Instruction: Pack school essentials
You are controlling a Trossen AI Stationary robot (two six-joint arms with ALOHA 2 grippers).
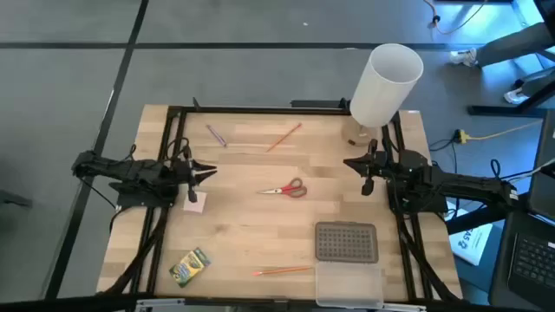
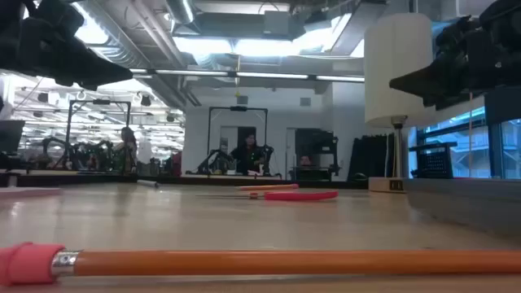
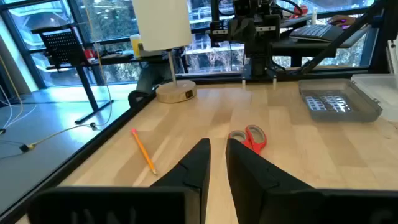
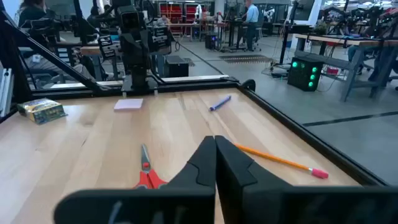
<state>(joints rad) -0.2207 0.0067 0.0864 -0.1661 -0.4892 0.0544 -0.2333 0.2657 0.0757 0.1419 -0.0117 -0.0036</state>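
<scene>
The left gripper [image 1: 211, 172] hangs over the left side of the tabletop [image 1: 234, 234]. Its jaws are almost together, with only a thin gap, and they hold nothing. The pink pad [image 1: 194, 202] lies just beside them, a little nearer the front edge.

The right gripper [image 1: 349, 161] hangs over the right side, near the foot of the white lamp [image 1: 385, 84]. Its jaws are pressed together and hold nothing.

The scissors [image 1: 285, 188] lie flat in the middle of the tabletop, between the two grippers and apart from both. Their red handles point toward the right gripper.

One pencil [image 1: 284, 137] lies near the back edge, tilted. The purple pen [image 1: 216, 136] lies to its left, also near the back. Both are well apart from the jaws.

The second pencil [image 1: 283, 270] lies near the front edge. The crayon box [image 1: 191, 266] lies near the front left corner, far from both grippers.

A grey dotted box sits at the front right, with its clear lid open in front of it.

In the low view, the front pencil [image 2: 269, 262] shows close up, with its pink eraser end at the left.
</scene>
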